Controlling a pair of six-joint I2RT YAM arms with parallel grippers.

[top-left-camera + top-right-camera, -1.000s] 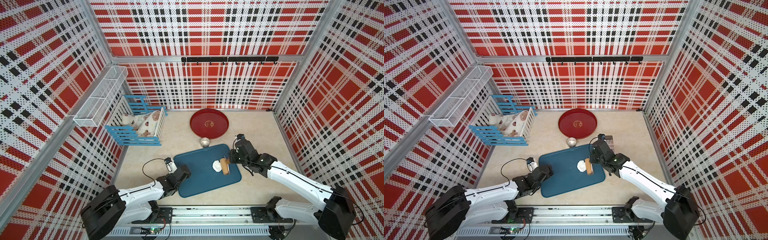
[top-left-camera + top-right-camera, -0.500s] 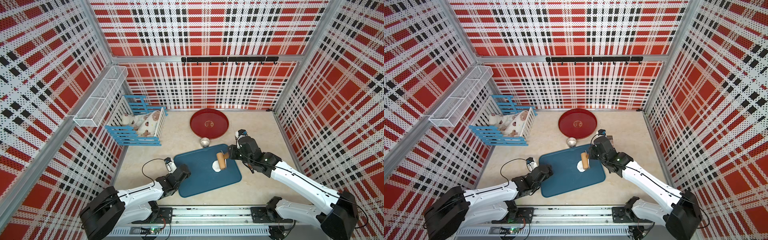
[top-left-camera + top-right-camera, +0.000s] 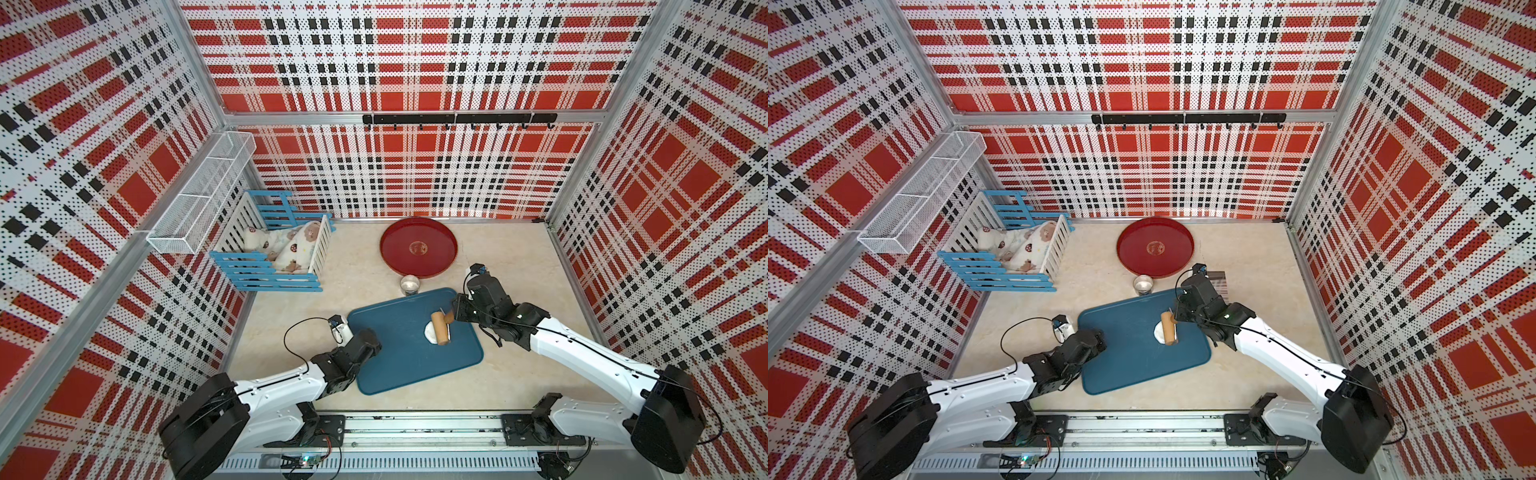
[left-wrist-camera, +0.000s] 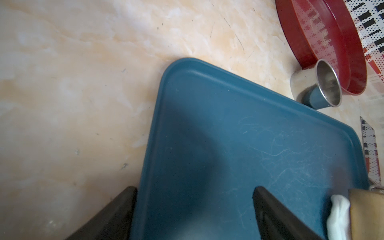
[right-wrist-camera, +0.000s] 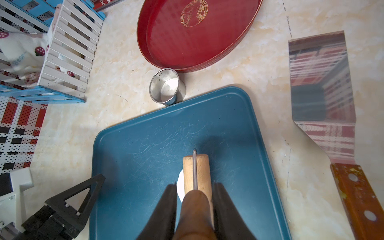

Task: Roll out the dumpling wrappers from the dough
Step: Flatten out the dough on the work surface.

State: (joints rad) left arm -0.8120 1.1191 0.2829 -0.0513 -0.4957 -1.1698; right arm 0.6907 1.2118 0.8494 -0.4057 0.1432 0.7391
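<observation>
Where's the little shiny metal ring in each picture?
In a top view: the metal ring sits between the red tray and the blue tray.
In a top view: same gap.
Left wrist: ring beside the red tray's rim, past the blue tray's edge.
Right wrist: ring between both trays again.
Shared landmark: the red tray.

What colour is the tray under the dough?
Teal blue tray, clearest in the right wrist view.

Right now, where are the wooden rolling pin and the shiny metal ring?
wooden rolling pin (image 3: 439, 328): in a top view, middle of its roller.
shiny metal ring (image 5: 182, 91): right wrist view, its outer wall.
</observation>
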